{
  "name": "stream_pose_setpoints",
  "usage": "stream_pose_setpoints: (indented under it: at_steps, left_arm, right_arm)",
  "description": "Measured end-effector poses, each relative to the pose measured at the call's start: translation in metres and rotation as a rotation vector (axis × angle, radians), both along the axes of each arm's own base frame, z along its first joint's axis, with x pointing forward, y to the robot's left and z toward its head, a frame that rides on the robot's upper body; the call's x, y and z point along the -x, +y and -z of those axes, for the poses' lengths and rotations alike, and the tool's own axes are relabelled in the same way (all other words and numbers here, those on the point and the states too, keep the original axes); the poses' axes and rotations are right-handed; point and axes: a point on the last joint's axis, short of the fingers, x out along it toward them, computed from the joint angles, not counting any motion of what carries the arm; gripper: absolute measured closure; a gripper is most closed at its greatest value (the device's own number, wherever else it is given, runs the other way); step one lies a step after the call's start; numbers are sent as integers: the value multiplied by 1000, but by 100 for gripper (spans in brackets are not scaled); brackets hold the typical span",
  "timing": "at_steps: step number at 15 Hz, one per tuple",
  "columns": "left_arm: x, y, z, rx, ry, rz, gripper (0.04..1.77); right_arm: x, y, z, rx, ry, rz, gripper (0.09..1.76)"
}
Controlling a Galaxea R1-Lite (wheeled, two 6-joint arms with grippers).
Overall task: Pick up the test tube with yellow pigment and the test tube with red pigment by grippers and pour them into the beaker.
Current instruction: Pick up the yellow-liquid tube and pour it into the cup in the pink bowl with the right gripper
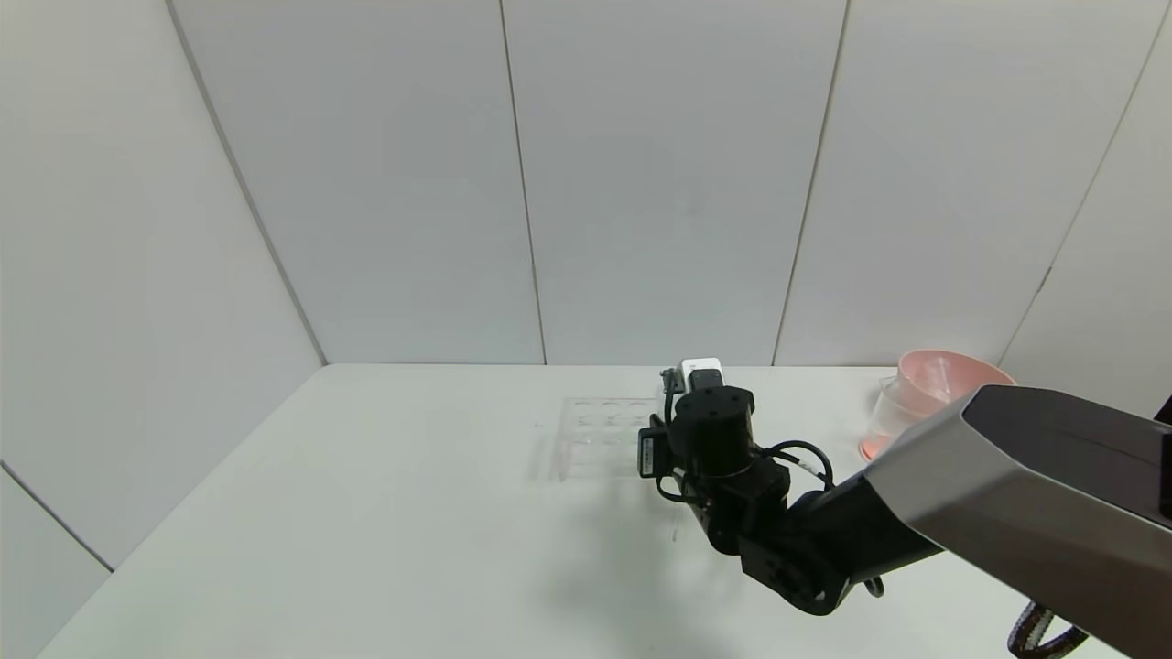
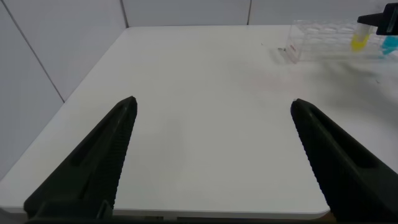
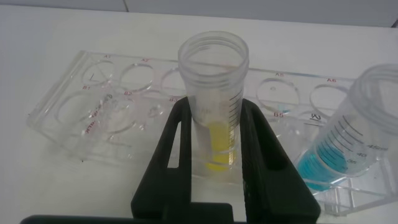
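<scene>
Right gripper's [image 3: 214, 146] black fingers clamp ribbed clear yellow-pigment tube [image 3: 214, 93] (cylindrical).

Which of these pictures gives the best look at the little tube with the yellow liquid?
The right wrist view: the test tube with yellow pigment fills the middle, upright between the right gripper fingers above the clear rack. The left wrist view shows it only as a far yellow speck. In the head view the right arm hides it.

Clear glossy plastic rack [image 3: 186, 99], matt white table [image 1: 385, 513].
</scene>
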Motion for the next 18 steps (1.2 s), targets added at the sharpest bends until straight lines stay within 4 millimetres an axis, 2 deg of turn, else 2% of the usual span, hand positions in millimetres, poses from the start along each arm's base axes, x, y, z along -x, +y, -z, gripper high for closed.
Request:
stream_pose_setpoints:
  at_steps: [6, 13, 15, 18]
  left_arm:
    - [0, 0, 0, 0, 0, 0, 5]
    - [0, 0, 0, 0, 0, 0, 5]
    - [0, 0, 0, 0, 0, 0, 5]
    - [0, 0, 0, 0, 0, 0, 5]
  right_arm:
    - [-3, -6, -28, -24, -61, 5, 133]
    - [-7, -19, -74, -87, -155, 31, 133]
    - [-12, -34, -92, -78, -182, 55, 133]
    - [-22, -77, -121, -79, -217, 111, 133]
